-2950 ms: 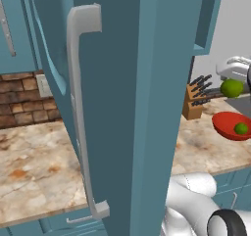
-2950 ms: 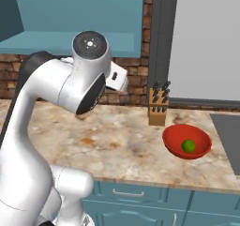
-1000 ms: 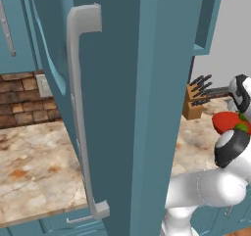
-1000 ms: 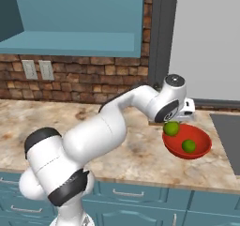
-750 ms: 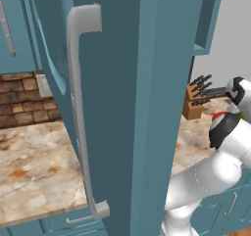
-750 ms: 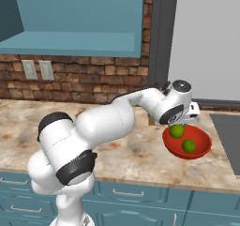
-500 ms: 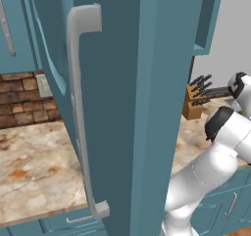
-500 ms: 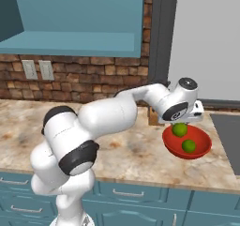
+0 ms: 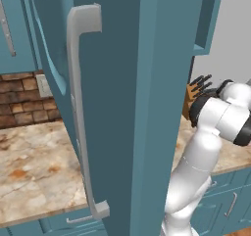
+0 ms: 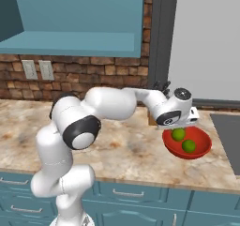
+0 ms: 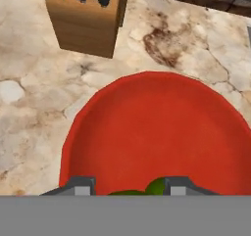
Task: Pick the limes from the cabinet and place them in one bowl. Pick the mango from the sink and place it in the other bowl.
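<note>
The red bowl (image 10: pixel 201 151) stands on the counter beside the sink (image 10: pixel 228 139). Two green limes lie in it, one toward the back (image 10: pixel 178 134) and one toward the front (image 10: pixel 189 146). My gripper (image 10: pixel 185 125) hangs just above the back lime. In the hand view the gripper (image 11: pixel 128 183) is open over the red bowl (image 11: pixel 157 127), its fingertips (image 11: pixel 81 183) wide apart, and the tops of the limes (image 11: pixel 158 186) peek up at the bottom edge. The cabinet door (image 9: pixel 147 93) with its grey bar handle (image 9: pixel 81 107) stands open. The mango is out of view.
A wooden knife block (image 11: pixel 86 19) stands right behind the bowl against the brick wall (image 10: pixel 93 70). The open cabinet shelf (image 10: pixel 75 42) hangs overhead to the left. Marble counter (image 10: pixel 122 150) stretches left of the bowl. My arm (image 9: pixel 215 117) reaches past the door edge.
The arm swung from the cabinet side to the bowl carrying a lime and lowered it. Two limes lie in the bowl now, where one lay 3 s ago.
</note>
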{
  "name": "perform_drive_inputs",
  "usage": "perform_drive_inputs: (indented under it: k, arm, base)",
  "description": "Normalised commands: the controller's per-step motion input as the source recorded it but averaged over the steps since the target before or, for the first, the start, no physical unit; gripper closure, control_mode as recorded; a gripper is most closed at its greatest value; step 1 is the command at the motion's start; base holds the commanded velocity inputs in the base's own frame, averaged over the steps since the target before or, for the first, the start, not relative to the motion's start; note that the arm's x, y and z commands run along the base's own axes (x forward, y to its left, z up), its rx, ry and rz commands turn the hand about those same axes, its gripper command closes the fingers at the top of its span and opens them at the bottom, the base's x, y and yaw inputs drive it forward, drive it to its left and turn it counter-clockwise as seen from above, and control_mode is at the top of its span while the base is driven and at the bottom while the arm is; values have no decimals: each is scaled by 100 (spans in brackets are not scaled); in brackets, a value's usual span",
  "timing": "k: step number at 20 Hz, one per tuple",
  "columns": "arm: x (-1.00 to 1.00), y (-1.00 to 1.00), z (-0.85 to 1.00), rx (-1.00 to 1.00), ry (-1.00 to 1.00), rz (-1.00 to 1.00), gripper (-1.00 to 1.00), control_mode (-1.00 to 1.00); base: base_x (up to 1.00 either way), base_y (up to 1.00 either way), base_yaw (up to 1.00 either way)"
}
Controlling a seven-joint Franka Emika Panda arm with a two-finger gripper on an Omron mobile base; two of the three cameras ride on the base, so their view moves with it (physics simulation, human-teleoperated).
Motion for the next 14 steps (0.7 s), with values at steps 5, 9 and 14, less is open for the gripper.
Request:
perform_drive_inputs:
  k: [5,9,14]
  arm:
    - [55,-29,-39,0,-3,8,-100,-100]
    - [78,-53,-39,1,-3,14,-100,-100]
    - [57,-29,5,7,0,4,-100,-100]
  base:
    - [0,0,0]
    - [0,0,0]
    - [0,0,0]
